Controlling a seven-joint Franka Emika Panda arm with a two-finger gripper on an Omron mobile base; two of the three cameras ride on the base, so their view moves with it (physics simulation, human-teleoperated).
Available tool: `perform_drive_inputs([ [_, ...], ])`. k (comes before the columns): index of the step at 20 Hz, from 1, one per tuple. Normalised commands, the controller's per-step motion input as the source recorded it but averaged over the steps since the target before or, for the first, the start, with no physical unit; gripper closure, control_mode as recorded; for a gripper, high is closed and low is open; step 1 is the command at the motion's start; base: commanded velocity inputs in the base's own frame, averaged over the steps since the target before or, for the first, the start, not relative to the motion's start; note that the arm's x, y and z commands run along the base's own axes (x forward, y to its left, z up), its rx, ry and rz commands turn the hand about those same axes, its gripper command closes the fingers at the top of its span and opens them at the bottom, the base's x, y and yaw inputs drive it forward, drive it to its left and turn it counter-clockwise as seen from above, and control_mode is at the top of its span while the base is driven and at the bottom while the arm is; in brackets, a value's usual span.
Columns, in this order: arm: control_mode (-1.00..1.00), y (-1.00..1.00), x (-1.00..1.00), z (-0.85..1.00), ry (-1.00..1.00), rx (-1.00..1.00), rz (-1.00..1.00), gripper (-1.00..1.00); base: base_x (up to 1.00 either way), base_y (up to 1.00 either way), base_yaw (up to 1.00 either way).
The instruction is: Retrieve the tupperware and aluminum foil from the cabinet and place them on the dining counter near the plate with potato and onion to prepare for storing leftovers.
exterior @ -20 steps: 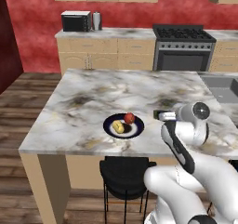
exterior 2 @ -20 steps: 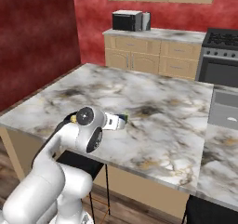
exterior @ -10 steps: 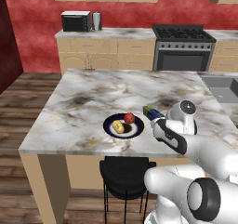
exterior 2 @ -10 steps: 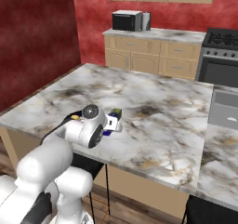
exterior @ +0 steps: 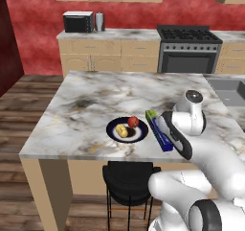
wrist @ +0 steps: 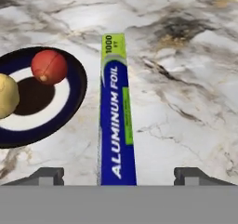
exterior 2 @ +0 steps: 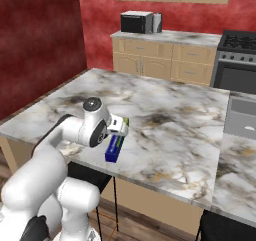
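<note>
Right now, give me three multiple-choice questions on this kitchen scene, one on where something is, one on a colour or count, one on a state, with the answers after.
1. Where does the long dark blue aluminium foil box lie?
A. On the stove
B. On the white-grey marble island counter, beside the dark-rimmed round plate
C. On the black stool

2. How many food items sit on the plate?
A. One
B. Two
C. Four

3. How does the two-finger gripper stand?
A. Open, tips either side of the box
B. Shut on the box
C. Shut on the plate

Answers:
1 B: the hand view shows the box flat on the marble next to the plate.
2 B: a red round item and a yellow one are there.
3 A: the tips stand well clear of the box on both sides.
</note>
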Motion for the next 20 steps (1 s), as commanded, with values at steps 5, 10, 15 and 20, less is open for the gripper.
perform_drive_inputs([
  [5, -1.0, 0.0, -0.91, 0.76, -0.11, 0.0, 0.0, -1.0, 0.0, 0.0, 0.0],
  [10, -1.0, 0.03, -0.99, 0.64, -0.17, 0.0, 0.0, -1.0, 0.0, 0.0, 0.0],
  [15, -1.0, 0.06, -0.6, 0.65, -0.15, 0.0, 0.0, -1.0, 0.0, 0.0, 0.0],
  [20, 1.0, 0.0, -0.44, 0.22, -0.03, 0.0, -0.01, -1.0, -0.38, -0.08, -0.08],
])
